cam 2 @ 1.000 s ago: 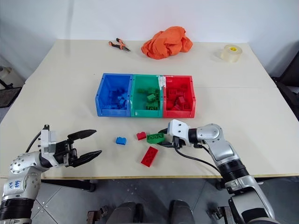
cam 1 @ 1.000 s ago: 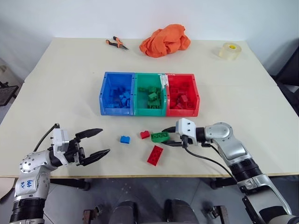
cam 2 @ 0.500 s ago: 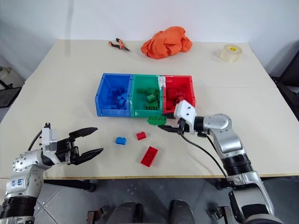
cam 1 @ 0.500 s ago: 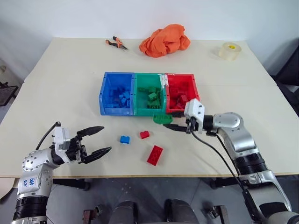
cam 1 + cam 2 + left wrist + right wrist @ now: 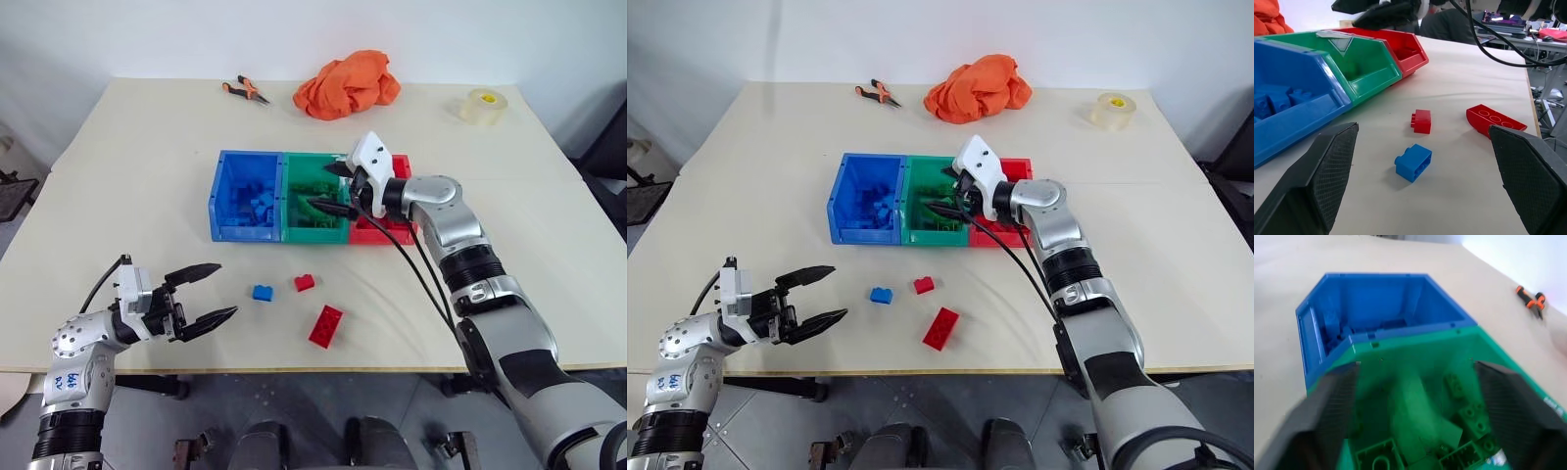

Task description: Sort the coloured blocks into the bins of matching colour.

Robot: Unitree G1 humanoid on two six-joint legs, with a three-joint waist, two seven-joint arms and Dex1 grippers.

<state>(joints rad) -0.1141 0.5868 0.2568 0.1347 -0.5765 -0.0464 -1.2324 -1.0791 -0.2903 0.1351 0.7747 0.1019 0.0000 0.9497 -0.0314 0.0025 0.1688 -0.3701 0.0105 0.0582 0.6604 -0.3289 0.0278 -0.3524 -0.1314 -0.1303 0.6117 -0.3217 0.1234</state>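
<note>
Lab: pliers [image 5: 245, 90], tape roll [image 5: 482, 106] on table [image 5: 137, 166]

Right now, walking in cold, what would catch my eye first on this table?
Probably the row of three joined bins, blue, green and red, mid-table, with the right pincer open over the green one. Next, the loose bricks in front of them: a small blue brick, a small red brick and a long red brick. An orange cloth lies at the far edge.

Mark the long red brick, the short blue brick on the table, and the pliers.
long red brick [image 5: 325, 325], left eye view, middle of its studded top
short blue brick [image 5: 262, 292], left eye view, centre of its top
pliers [image 5: 245, 91], left eye view, where the orange handles meet
</note>
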